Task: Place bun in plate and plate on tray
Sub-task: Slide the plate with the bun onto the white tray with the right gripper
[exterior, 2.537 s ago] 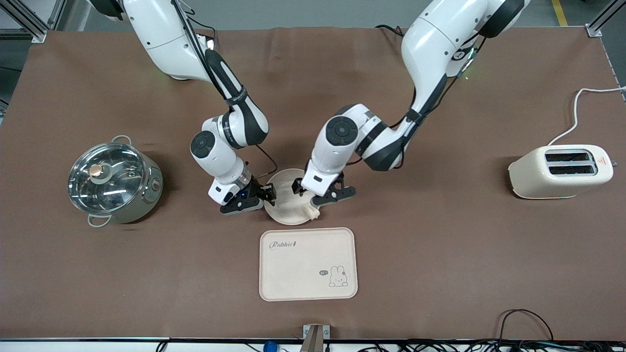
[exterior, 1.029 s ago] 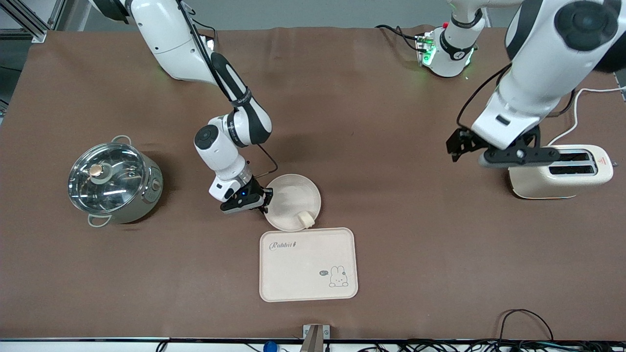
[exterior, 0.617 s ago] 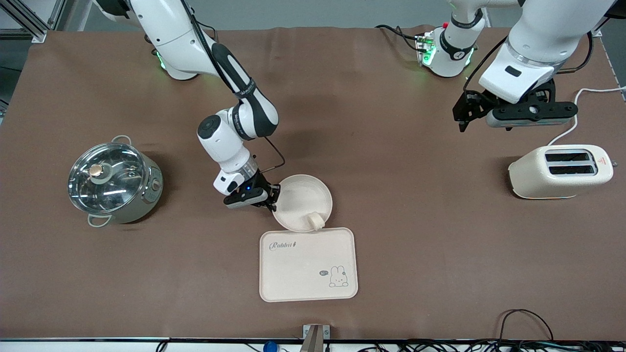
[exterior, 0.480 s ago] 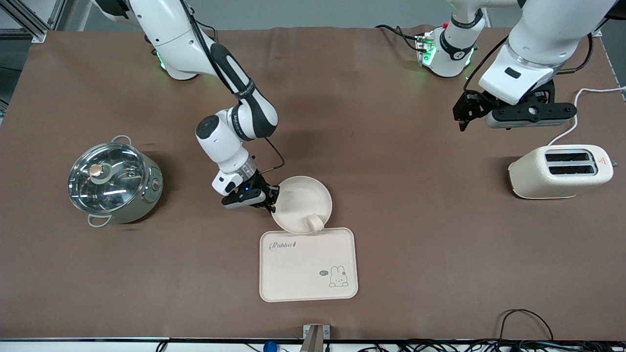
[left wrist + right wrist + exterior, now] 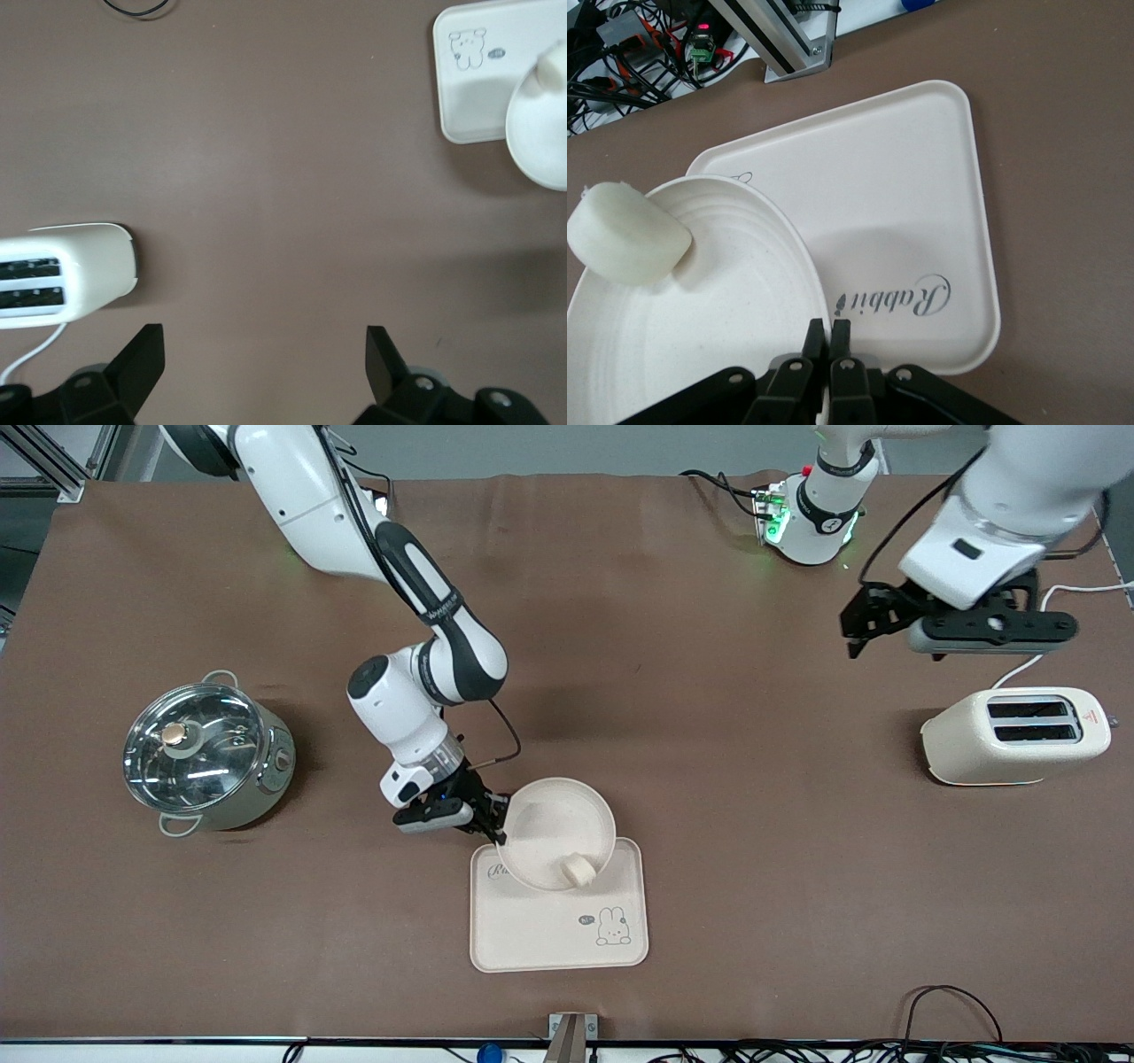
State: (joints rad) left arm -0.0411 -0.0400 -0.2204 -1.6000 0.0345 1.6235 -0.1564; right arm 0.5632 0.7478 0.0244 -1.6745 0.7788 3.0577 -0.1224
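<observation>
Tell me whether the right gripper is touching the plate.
Touching. In the right wrist view the right gripper has its fingers pinched shut on the rim of the plate, which carries the bun over the tray.

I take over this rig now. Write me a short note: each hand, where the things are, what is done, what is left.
Right hand: shut on the plate rim, holding it partly over the tray.
Left hand: open, empty, still moving in the air near the toaster.
Bun: in the plate, at its edge.
Done: bun in plate.
Left: set the plate fully on the tray and release.
</observation>
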